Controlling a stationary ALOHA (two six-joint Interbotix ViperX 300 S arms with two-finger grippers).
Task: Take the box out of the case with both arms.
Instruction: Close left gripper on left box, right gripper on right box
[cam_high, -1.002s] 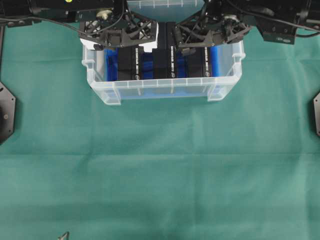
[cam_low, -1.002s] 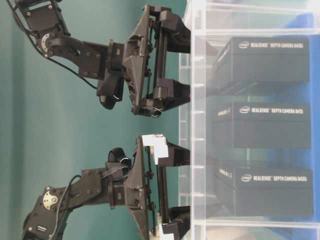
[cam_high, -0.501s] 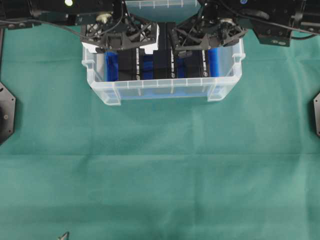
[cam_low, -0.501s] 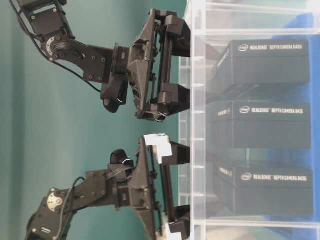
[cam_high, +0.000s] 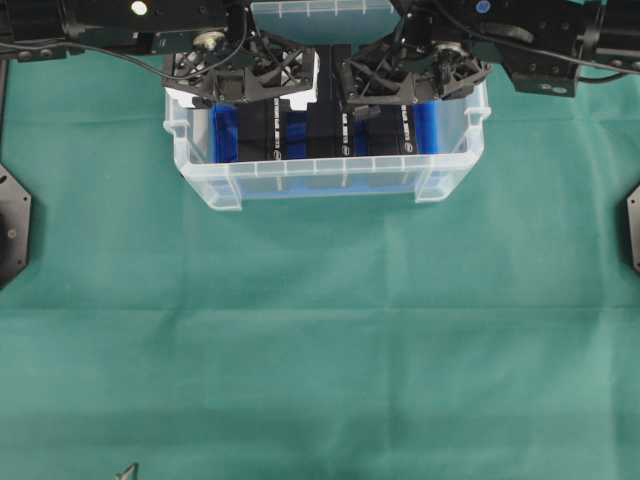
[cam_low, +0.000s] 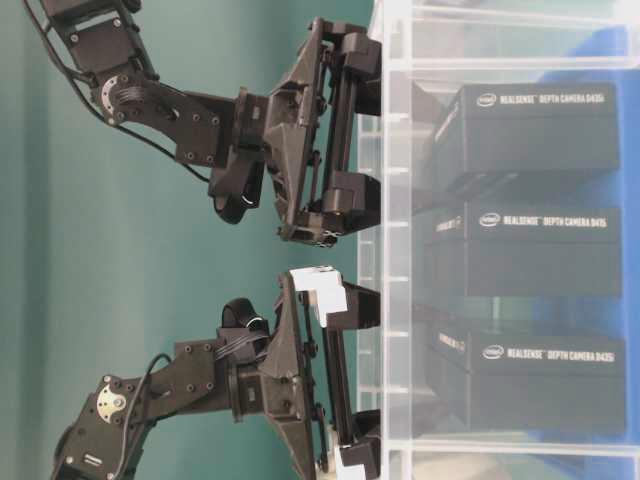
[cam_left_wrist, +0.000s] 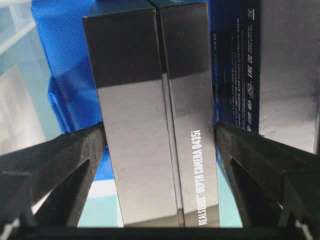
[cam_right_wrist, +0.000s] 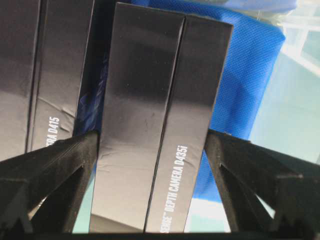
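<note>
Both spread grippers lower now, left gripper (cam_left_wrist: 160, 145) and right gripper (cam_right_wrist: 150, 150) each astride a box (cam_left_wrist: 150, 120).

Lots of stuff cut off or blocked here

From overhead, both arms run off the top edge and cover the far half of the case (cam_high: 330, 185), so the boxes' far ends are hidden, and so is most of the bin behind (cam_high: 320, 15). The left gripper (cam_left_wrist: 160, 150) and right gripper (cam_right_wrist: 150, 150) show their fingers right to the tips. Whether the pads actually touch the left box (cam_left_wrist: 150, 125) or right box (cam_right_wrist: 150, 125) is hard to say. The middle box (cam_right_wrist: 45, 75) is clipped, lettering partly lost.
</note>
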